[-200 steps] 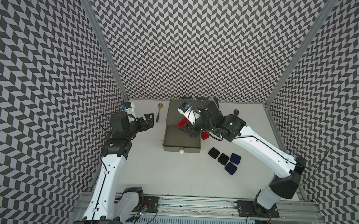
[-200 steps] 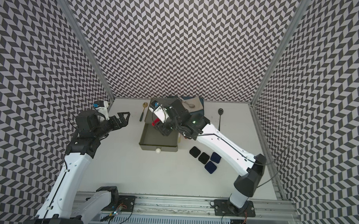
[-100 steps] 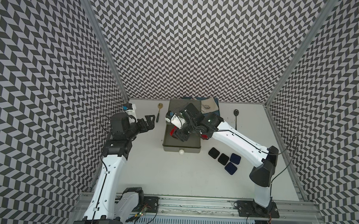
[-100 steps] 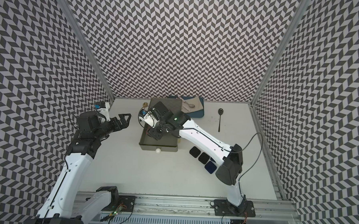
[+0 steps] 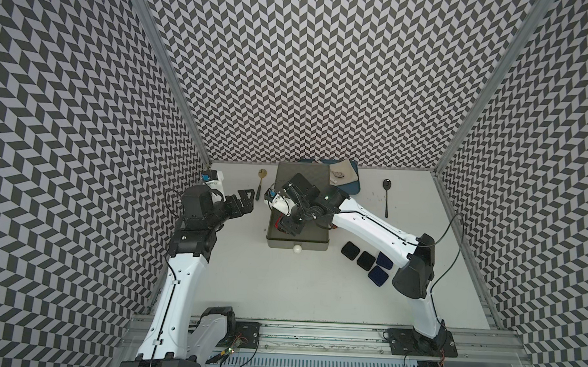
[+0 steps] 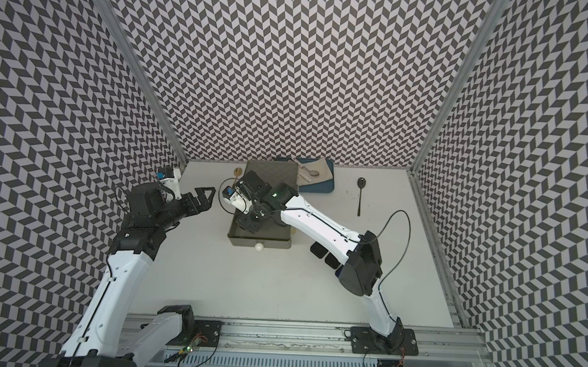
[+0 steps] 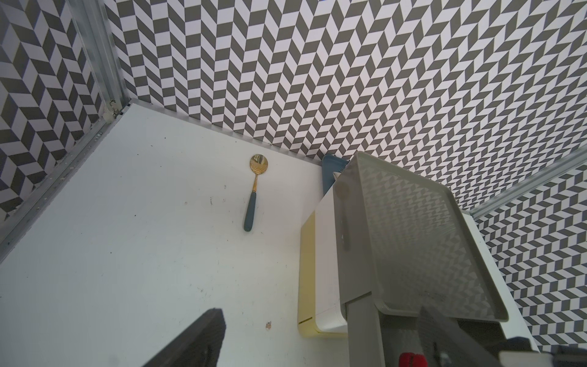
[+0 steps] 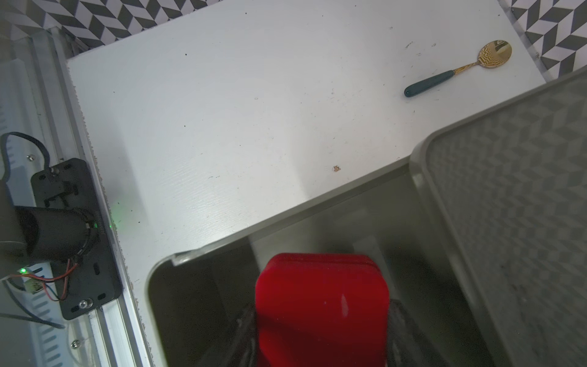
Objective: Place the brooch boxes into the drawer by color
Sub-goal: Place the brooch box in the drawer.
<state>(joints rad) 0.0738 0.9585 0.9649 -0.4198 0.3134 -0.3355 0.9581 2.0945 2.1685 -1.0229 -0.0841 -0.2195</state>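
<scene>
Right claw point(image 8: 322, 336) pinching glossy red rounded-square brooch box point(image 8: 322, 302) | open grey plastic top drawer point(image 8: 286, 212) directly beneath | judgement: lower it flat, clear of the sides, then release | left claw point(image 5: 245, 200) spread wide, idle

A gold spoon point(image 5: 260, 187) with a dark teal handle lies on the white table point(image 5: 281, 286) just ahead of the left jaws, between them and the right jaws. A blue tray point(image 5: 349, 189) holding a beige cloth point(image 5: 347, 171) and a silver spoon point(image 5: 337, 174) sits beyond the right jaws, against the back wall point(image 5: 307, 89). A black spoon point(image 5: 386, 200) lies well apart from both.
</scene>
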